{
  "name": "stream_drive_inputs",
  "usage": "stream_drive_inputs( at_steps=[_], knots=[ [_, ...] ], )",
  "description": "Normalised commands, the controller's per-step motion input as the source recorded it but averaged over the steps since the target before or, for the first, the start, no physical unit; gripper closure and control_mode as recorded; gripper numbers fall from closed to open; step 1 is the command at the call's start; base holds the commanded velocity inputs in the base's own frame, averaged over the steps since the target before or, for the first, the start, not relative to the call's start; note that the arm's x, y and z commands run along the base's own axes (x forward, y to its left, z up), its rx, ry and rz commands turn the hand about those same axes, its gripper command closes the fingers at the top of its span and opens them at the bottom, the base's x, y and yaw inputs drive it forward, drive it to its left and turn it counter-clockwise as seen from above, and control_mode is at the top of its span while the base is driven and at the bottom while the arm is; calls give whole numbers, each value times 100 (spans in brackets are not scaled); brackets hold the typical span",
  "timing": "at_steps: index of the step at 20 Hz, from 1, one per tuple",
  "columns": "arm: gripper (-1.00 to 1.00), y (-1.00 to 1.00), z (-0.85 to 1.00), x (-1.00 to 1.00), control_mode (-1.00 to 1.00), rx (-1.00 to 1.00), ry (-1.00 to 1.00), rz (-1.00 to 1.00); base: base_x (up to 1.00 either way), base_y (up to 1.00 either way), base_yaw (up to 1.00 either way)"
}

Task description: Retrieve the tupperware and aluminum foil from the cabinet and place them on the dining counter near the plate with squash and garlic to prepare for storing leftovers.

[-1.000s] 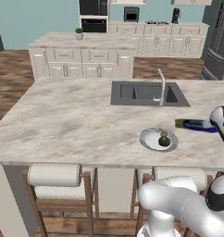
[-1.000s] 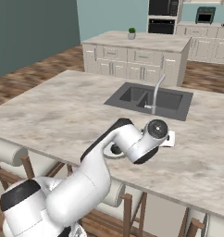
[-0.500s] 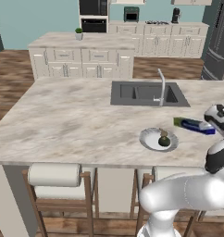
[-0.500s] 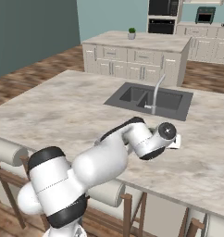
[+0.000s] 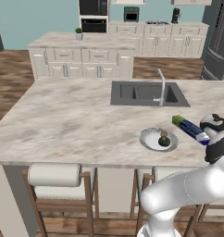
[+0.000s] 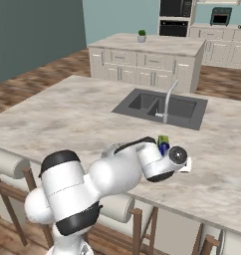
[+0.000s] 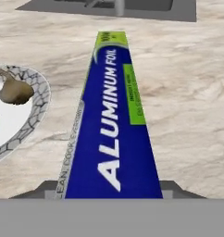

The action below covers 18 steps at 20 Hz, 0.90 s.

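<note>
Blue foil [image 7: 111, 125] carton is held tilted above marbled surface [image 5: 77, 120], at 3 o'clock of plate [image 5: 153, 139], green end toward sink [image 5: 146, 92]. Pincer [image 7: 109, 194] straddles near end, clenched.

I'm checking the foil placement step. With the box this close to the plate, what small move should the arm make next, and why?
Probably keep the gripper closed and lower it: the aluminum foil is still held above the dining counter, right beside the plate. The fingertips grip it.
</note>
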Motion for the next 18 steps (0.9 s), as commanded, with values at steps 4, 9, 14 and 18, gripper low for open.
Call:
stream_drive_inputs(
  at_steps=[4, 9, 14, 18],
  knots=[
    [-100, 79, -25, -31, -100, -15, 12, 0, 0, 0, 0],
    [-100, 85, 0, -12, -100, -14, 17, 0, 0, 0, 0],
    [-100, 46, 39, 0, -100, -5, 12, 0, 0, 0, 0],
    [-100, 11, 100, -18, -100, 0, -1, -1, 0, 0, 0]
  ],
)
